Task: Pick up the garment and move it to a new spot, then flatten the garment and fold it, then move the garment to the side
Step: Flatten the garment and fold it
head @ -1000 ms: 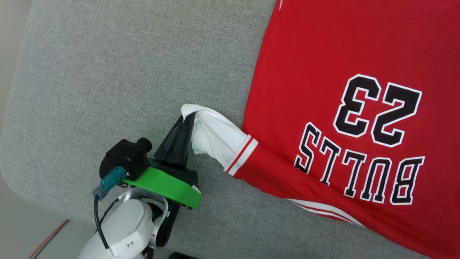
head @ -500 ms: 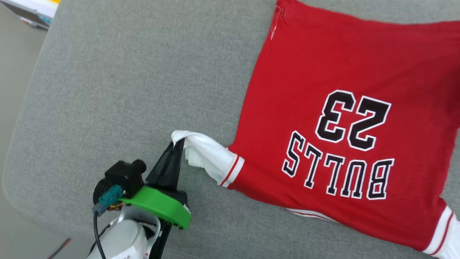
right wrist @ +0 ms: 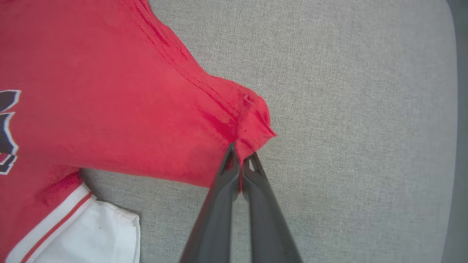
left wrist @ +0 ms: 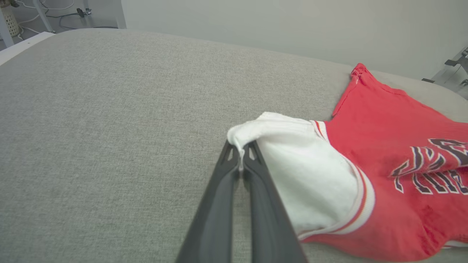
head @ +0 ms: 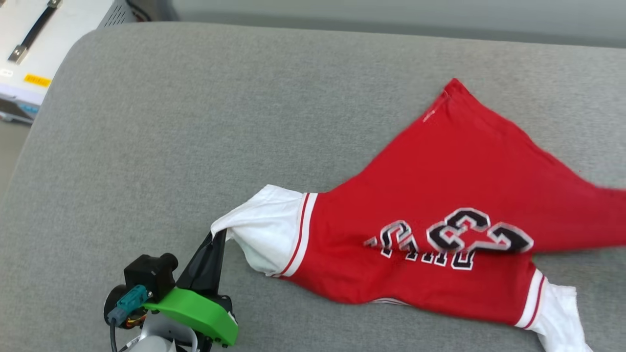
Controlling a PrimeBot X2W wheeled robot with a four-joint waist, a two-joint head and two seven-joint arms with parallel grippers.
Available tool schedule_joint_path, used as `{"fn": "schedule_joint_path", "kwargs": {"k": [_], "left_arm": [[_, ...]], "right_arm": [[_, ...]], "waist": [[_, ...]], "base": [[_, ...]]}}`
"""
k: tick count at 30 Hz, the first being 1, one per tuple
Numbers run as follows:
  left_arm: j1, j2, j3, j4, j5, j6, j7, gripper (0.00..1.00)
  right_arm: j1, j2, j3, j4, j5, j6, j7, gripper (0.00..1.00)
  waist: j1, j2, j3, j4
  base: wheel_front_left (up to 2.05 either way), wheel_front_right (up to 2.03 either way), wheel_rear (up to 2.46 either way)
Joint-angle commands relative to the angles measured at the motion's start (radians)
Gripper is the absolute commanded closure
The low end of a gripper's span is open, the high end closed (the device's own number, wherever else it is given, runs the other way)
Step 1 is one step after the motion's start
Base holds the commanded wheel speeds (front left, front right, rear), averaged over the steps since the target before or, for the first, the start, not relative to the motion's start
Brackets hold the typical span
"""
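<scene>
The garment [head: 430, 205], a red T-shirt with white sleeves and black lettering, lies bunched across the grey cushion [head: 171, 122]. My left gripper [head: 215, 237] is shut on the edge of the white sleeve [head: 264, 234], which it lifts slightly. In the left wrist view the left gripper [left wrist: 240, 155] pinches the sleeve's white cloth [left wrist: 299, 182]. In the right wrist view my right gripper [right wrist: 239, 155] is shut on a red corner of the garment [right wrist: 252, 124], puckering the hem. The other white sleeve [head: 560, 313] lies at the lower right.
A white cabinet with a black handle [head: 29, 34] stands past the cushion's far left corner. Bare grey cushion stretches to the left of and behind the garment. The cushion's right edge [right wrist: 453, 109] shows in the right wrist view.
The head camera has tilted up, shifting the whole picture. The garment has gone from lying flat to being drawn up and creased, its lettering now folded. The left gripper still holds the sleeve.
</scene>
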Motion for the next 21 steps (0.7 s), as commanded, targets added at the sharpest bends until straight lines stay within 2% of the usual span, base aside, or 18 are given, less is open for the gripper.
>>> {"fn": "schedule_joint_path", "kwargs": {"k": [1,4,9,13,16,18,19,21], "left_arm": [[0.016,0.012,0.005,-0.006,-0.003,0.010,0.006,1.00],[0.027,0.020,0.008,-0.014,-0.005,0.016,0.011,1.00],[0.033,0.025,0.003,-0.022,-0.007,0.019,0.020,1.00],[0.030,0.025,-0.001,-0.023,-0.008,0.019,0.022,1.00],[0.026,0.026,-0.002,-0.017,-0.009,0.017,0.021,1.00],[0.027,0.027,0.000,-0.016,-0.009,0.019,0.019,1.00],[0.028,0.027,0.000,-0.016,-0.010,0.020,0.019,1.00],[0.028,0.027,0.000,-0.016,-0.009,0.021,0.018,1.00]], "right_arm": [[0.065,0.021,-0.037,-0.020,0.000,-0.001,-0.008,1.00],[0.210,0.075,-0.118,-0.070,-0.018,-0.001,0.008,1.00],[0.418,0.217,-0.208,-0.154,-0.048,-0.001,0.074,1.00],[0.506,0.332,-0.232,-0.159,-0.059,-0.001,0.113,1.00],[0.523,0.394,-0.224,-0.125,-0.099,-0.001,0.107,1.00],[0.503,0.402,-0.238,-0.135,-0.102,-0.001,0.086,0.52],[0.491,0.399,-0.246,-0.146,-0.106,-0.001,0.077,0.00],[0.467,0.383,-0.267,-0.172,-0.116,-0.001,0.059,0.00]], "waist": [[0.0001,-0.0001,-0.041,-0.042],[0.0001,-0.0001,-0.049,-0.051],[0.0001,-0.0001,-0.060,-0.054],[0.0001,-0.0001,-0.059,-0.051],[0.0001,-0.0001,-0.056,-0.046],[0.0001,-0.0001,-0.056,-0.047],[0.0001,-0.0001,-0.056,-0.048],[0.0001,-0.0001,-0.057,-0.049]], "base": [[0.00,0.00,0.00],[0.00,0.00,0.00],[0.00,0.00,0.00],[0.00,0.00,0.00],[0.00,0.00,0.00],[0.00,0.00,0.00],[0.00,0.00,0.00],[0.00,0.00,0.00]]}}
